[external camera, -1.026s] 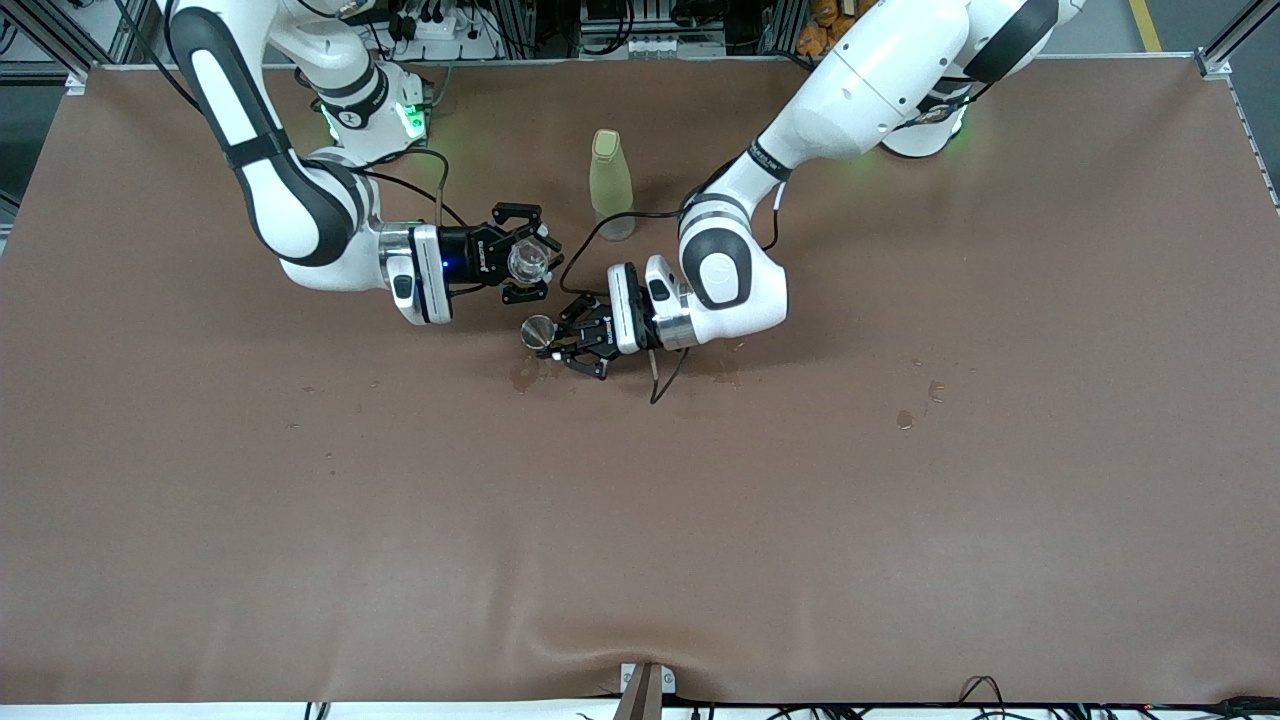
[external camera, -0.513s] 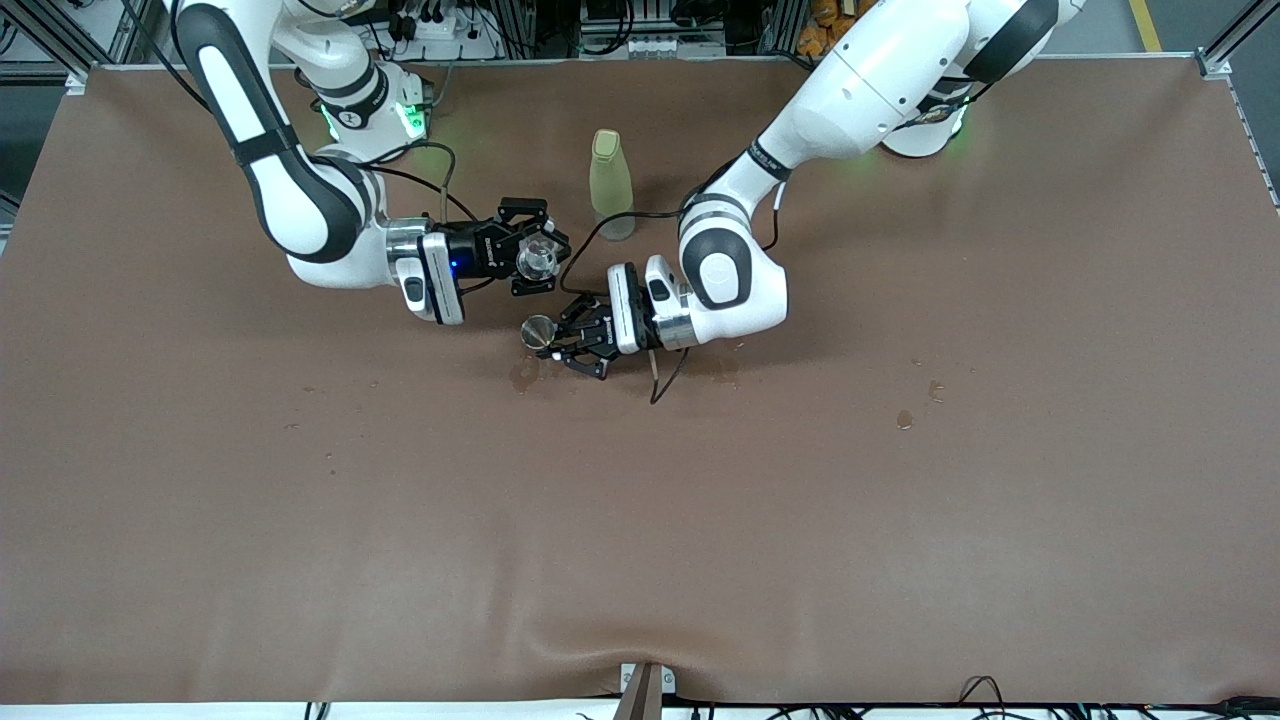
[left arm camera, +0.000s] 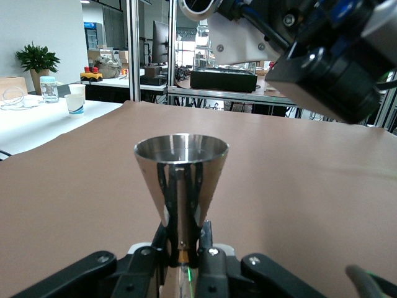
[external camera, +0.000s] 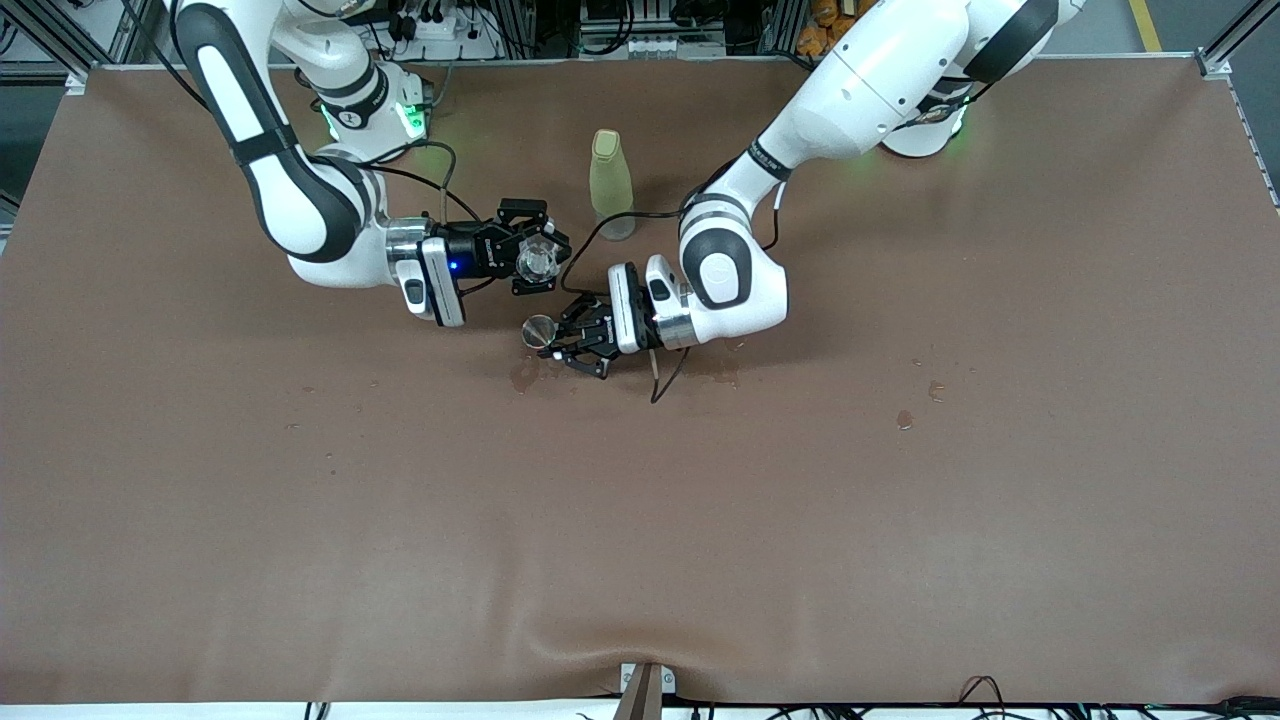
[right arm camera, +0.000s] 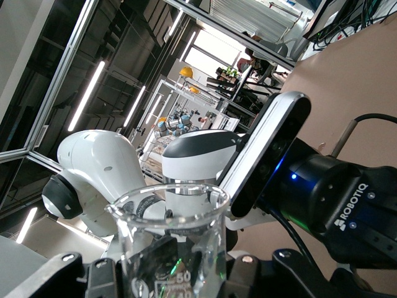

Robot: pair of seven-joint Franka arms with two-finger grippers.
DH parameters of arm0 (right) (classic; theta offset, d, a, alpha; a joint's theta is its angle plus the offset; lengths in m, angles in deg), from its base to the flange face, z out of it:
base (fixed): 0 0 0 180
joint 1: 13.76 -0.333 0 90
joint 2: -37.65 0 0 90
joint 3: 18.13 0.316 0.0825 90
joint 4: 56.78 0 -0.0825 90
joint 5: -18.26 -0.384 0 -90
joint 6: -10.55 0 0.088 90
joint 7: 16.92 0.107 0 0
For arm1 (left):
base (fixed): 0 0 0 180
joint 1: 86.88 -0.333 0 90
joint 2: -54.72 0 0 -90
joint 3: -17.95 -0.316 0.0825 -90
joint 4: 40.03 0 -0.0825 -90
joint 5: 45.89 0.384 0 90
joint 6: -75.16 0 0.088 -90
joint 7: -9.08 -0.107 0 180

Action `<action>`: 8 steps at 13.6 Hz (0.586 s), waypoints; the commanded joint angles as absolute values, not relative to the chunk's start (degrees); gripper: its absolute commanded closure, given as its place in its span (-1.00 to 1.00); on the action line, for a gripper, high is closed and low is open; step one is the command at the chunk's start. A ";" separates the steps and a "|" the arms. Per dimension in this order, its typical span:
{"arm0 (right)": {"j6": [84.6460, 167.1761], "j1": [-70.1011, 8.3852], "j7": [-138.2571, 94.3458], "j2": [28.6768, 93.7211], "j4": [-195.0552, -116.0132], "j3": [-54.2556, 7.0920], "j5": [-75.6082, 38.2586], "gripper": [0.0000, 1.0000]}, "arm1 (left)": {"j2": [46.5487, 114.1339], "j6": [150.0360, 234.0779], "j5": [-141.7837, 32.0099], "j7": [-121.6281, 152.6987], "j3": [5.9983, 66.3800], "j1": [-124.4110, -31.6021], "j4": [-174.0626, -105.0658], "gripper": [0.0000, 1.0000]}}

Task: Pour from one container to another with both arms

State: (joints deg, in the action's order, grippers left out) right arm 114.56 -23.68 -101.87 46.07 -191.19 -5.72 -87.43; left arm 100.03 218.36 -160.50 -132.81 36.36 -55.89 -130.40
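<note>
Steel jigger (external camera: 539,329) sits pinched upright at its waist in the left gripper (external camera: 562,345), above a damp patch (external camera: 523,375) on the brown table (external camera: 700,500). Right gripper (external camera: 537,261) clamps the tilted glass cup (external camera: 534,261) just beside it, near the yellow-green bottle (external camera: 609,184).

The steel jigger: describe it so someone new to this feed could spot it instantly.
Start at the tall yellow-green bottle standing mid-table between the arms. Just nearer the front camera, the left gripper is shut on the jigger, held upright over the brown table. It is shiny metal and hourglass-shaped, unlike the clear glass cup in the right gripper beside it.
</note>
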 commanded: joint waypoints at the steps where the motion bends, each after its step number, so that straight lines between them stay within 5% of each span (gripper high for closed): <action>1: 114.88 -23.60 -100.16 43.80 -192.57 -5.39 -89.41 1.00 | 99.81 218.95 -162.44 -133.91 36.67 -55.86 -130.38 1.00; 8: 114.97 -23.60 -93.31 43.80 -192.65 -5.39 -89.49 1.00 | 99.63 218.95 -162.44 -133.91 36.67 -55.86 -130.47 1.00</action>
